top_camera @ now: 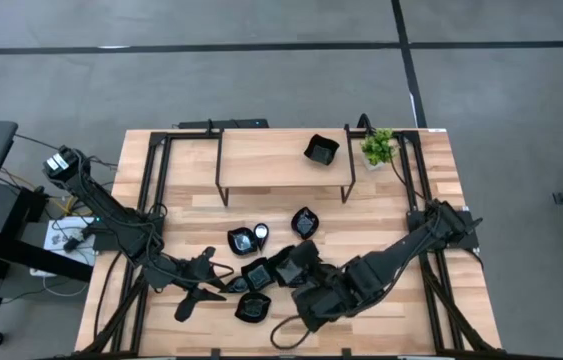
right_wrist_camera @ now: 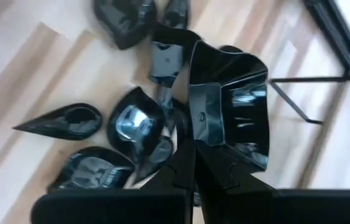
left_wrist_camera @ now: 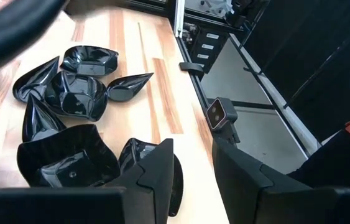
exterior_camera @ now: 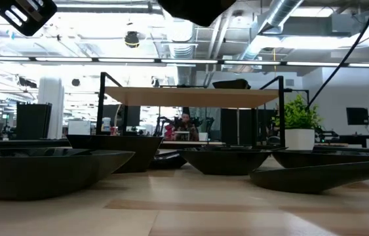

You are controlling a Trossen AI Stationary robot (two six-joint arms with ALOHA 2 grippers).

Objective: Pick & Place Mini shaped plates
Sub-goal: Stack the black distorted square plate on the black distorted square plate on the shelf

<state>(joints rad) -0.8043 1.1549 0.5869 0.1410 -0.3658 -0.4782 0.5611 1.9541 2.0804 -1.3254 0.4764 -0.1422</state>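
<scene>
Over the pile at the table's front, the right gripper (right_wrist_camera: 194,155) has its fingers pressed together on the rim of a square plate (right_wrist_camera: 230,102), a pinch on the thin wall that seems chosen because a glossy shallow dish offers no other hold. It hangs off the fingertips above the other plates (right_wrist_camera: 131,121), probably so it clears them on the way out. One plate (top_camera: 321,150) already sits on the shelf (top_camera: 261,165) at the back, likely where this one goes too. Beside the heap the left gripper (left_wrist_camera: 193,165) waits with fingers part spread and nothing between them, just next to a dish (left_wrist_camera: 69,163).
</scene>
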